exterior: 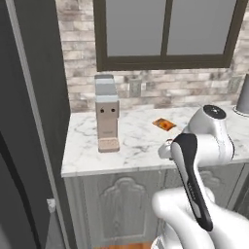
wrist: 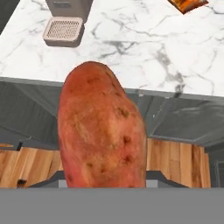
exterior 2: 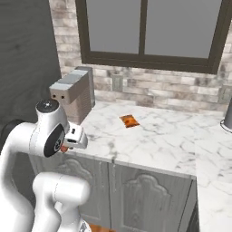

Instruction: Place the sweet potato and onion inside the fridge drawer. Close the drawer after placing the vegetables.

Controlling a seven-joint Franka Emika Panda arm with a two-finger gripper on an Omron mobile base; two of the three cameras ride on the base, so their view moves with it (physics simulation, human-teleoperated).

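We can read no text, label, brand or number anywhere; the orange snack packet [exterior: 164,124] near the counter's back edge is too small to read.

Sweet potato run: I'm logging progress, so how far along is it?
Done: the gripper has lifted the orange-red, tapered sweet potato off the white marble counter. In hand: it hangs past the counter's edge. Left: drawer placement, closing.

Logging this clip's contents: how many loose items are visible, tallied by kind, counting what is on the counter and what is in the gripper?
Sweet potato, in the gripper: 1
Orange snack packet: 1
Coffee machine: 1
Grey cylindrical item: 1
Total: 4
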